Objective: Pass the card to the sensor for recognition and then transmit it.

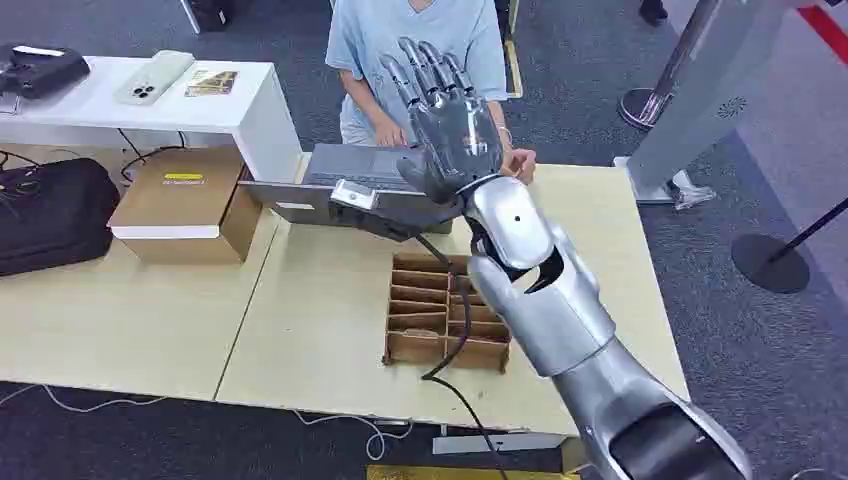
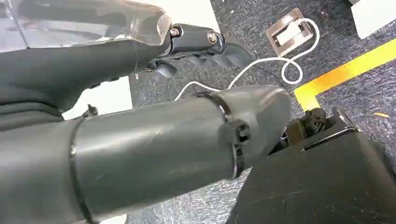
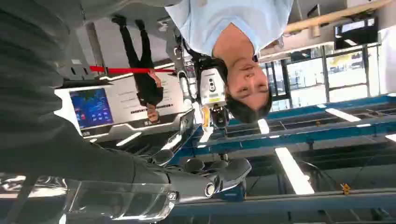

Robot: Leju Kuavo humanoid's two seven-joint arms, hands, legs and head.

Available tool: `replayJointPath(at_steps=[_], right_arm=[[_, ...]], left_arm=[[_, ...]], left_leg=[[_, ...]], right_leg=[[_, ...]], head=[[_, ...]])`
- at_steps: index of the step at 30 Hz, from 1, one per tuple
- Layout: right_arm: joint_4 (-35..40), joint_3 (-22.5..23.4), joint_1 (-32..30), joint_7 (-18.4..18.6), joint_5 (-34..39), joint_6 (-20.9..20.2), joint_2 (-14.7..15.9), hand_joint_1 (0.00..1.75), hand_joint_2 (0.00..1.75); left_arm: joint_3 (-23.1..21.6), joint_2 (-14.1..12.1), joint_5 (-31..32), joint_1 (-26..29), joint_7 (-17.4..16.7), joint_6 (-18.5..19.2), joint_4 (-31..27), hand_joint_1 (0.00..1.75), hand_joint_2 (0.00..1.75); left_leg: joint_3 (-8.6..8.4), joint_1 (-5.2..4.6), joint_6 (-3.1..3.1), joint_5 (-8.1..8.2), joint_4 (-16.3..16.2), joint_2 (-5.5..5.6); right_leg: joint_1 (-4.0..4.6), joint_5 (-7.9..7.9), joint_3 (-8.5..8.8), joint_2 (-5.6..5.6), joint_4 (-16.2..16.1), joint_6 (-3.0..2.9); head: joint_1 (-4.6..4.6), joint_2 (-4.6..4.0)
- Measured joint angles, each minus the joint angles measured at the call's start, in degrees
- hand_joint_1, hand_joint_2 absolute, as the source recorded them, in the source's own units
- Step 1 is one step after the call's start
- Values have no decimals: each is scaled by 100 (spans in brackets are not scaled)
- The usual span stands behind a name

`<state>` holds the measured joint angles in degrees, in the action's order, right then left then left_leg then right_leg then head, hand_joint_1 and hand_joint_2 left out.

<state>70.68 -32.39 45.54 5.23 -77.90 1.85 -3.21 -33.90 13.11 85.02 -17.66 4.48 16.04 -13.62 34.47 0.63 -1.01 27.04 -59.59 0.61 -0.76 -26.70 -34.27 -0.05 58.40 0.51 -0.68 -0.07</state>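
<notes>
My right hand point(image 1: 445, 120) is raised above the far edge of the table, fingers spread and pointing up, with nothing in it. In the right wrist view the same hand point(image 3: 196, 175) has straight fingers and holds nothing. Just below it stands an open grey laptop with a white label, and a black cable runs from the camera on my right wrist toward me. A person in a light blue shirt point(image 1: 415, 45) stands right behind the laptop, hands near it. I see a small card on the white side table. My left hand point(image 2: 201, 46) hangs over the floor, holding nothing.
A brown cardboard divider tray point(image 1: 440, 315) sits on the wooden table point(image 1: 310, 320) under my right forearm. A closed cardboard box point(image 1: 185, 200) and a black bag point(image 1: 50, 210) lie at the left. A white side table point(image 1: 245, 110) carries a phone. A stanchion base point(image 1: 768, 262) stands at the right.
</notes>
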Motion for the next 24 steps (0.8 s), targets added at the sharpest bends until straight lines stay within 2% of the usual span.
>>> replayJointPath(at_steps=[4, 13, 19, 24], right_arm=[[-669, -37, 424, 61, 208, -234, -83, 0, 175], [-3074, -48, 1765, 120, 555, -590, -579, 0, 175], [-4001, -48, 2228, 183, 603, -795, -776, 0, 175], [-4441, -37, 2434, 232, 634, -907, -826, 0, 175]], left_arm=[[-4, 0, -42, -45, 55, 37, 0, 0, 0], [-7, 2, -138, -137, 63, 109, 0, 0, 0], [-18, 17, -129, -179, 79, 118, 4, 0, 0], [-57, 26, -118, -192, 101, 138, 7, 0, 0]], left_leg=[[1, 0, 0, -1, 0, -2], [-1, 1, -5, -13, 0, 0], [0, 0, -5, -13, 0, 0], [-1, 0, -5, -13, -1, 0]], right_leg=[[0, 1, -1, 2, 1, 0], [1, 10, -2, 1, 3, -3], [0, 10, -3, 1, 2, -2], [0, 11, -2, 1, 1, -1]], head=[[2, 0], [2, 0], [2, 0], [4, 0]])
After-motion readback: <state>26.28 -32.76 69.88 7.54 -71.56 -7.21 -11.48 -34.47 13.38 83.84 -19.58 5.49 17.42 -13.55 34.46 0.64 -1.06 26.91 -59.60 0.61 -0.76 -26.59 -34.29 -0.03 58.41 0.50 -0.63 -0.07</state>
